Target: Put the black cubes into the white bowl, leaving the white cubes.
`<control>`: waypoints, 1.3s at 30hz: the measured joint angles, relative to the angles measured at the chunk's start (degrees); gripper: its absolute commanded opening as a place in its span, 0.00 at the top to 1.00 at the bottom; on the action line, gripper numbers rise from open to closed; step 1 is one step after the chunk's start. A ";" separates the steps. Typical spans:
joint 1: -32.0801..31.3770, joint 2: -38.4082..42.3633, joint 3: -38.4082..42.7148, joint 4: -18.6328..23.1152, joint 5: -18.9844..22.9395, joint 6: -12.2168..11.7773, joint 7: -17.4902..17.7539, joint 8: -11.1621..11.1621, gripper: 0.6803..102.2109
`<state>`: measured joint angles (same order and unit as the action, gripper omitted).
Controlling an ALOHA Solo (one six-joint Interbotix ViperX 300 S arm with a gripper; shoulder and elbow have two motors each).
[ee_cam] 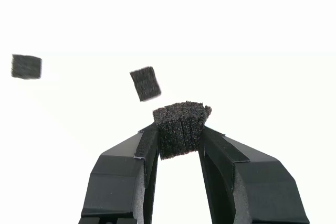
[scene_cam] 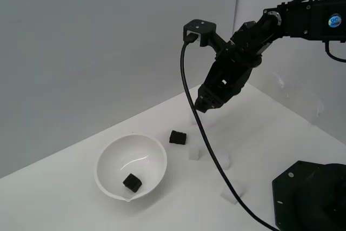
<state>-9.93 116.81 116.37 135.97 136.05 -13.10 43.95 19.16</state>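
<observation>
White table (scene_cam: pixel 281 133) is carrying the white bowl (scene_cam: pixel 111 158) at lower left, while the fingers (ee_cam: pixel 181 135), pinching one black cube (ee_cam: pixel 181 124) aloft at right, are risking dropping it short if loosening.

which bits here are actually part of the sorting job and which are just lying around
Part of the job:
- white bowl
- black cube in the bowl
- black cube on the table
- black cube in the gripper
- gripper

Just lying about:
- white cubes, to be left, e.g.
- black cable
- black base
</observation>
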 measured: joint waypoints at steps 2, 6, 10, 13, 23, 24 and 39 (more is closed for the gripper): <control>-0.18 1.41 1.41 -0.88 -0.79 -0.18 0.18 0.00 0.98; -2.46 3.60 3.69 -2.11 -2.11 -0.62 0.26 -0.79 0.98; -5.19 3.78 3.78 -2.90 -2.81 -1.32 0.26 -1.76 0.98; -8.44 3.78 3.78 -3.78 -3.87 -2.02 0.18 -2.72 0.98; -20.74 -2.81 -2.81 -7.65 -7.65 -2.37 -4.13 -7.29 0.98; -21.62 -3.96 -4.04 -8.00 -8.00 -2.37 -4.75 -7.65 0.98; -26.72 -10.99 -10.99 -9.05 -9.05 -3.34 -8.35 -7.91 0.93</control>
<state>-36.65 105.82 105.38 126.91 127.00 -16.44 35.60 11.25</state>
